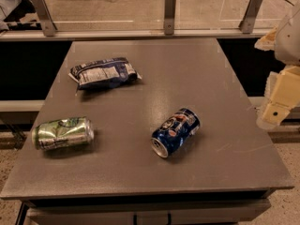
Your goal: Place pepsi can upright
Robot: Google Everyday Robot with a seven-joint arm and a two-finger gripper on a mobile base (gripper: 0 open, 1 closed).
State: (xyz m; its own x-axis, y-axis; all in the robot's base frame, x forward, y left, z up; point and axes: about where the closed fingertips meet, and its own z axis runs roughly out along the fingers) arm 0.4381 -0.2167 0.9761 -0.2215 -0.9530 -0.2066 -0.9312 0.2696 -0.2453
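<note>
The pepsi can (175,132) is dark blue with a round logo. It lies on its side on the grey table (154,86), right of centre, with its silver top facing the near left. My gripper (276,108) hangs at the right edge of the view, beside the table's right edge and well right of the can. Only cream-coloured parts of it show, and it holds nothing that I can see.
A green-silver can (63,133) lies on its side near the table's left front. A dark blue chip bag (103,72) lies at the back left. A glass railing with metal posts (169,13) runs behind the table.
</note>
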